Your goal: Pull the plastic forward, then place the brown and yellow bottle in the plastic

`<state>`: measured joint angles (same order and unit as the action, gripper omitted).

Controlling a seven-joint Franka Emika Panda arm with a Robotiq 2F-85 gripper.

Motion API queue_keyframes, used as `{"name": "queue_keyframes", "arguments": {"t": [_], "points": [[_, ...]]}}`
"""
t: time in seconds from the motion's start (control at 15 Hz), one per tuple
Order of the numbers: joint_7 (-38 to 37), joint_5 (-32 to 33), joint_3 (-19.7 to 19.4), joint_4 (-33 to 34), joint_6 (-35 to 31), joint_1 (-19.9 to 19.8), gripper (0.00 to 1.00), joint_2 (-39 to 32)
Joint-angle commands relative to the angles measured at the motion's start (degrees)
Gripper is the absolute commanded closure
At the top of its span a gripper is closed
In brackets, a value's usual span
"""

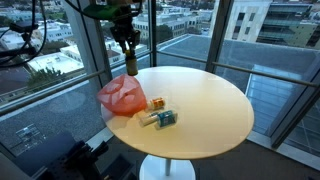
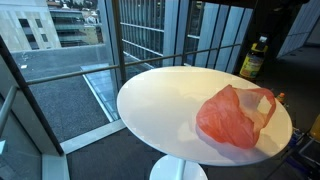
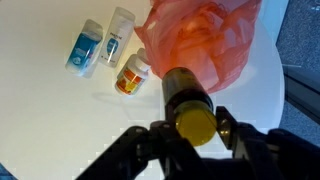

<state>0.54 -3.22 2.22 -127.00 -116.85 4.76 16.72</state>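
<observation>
My gripper (image 3: 193, 130) is shut on the brown bottle with a yellow cap (image 3: 188, 102) and holds it in the air above the table's edge. In an exterior view the bottle (image 1: 130, 63) hangs just above and behind the red plastic bag (image 1: 122, 96). In an exterior view it shows beyond the far table edge (image 2: 253, 60), past the bag (image 2: 232, 115). In the wrist view the bag (image 3: 200, 40) lies open-mouthed right ahead of the bottle.
The round cream table (image 1: 205, 110) holds a small orange-labelled bottle (image 3: 132, 76) and two blue-and-white bottles (image 3: 84, 48) (image 3: 116, 38), lying beside the bag. Glass walls and railings surround the table.
</observation>
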Motion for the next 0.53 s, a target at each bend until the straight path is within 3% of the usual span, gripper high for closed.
{"name": "queue_keyframes", "arguments": {"t": [0.0,0.47], "points": [[2.20,-2.29,0.27,-2.49,0.58,0.79,0.81,1.17],[2.49,-2.29,1.01,-5.64,-0.16,1.53,0.81,-0.85]]}}
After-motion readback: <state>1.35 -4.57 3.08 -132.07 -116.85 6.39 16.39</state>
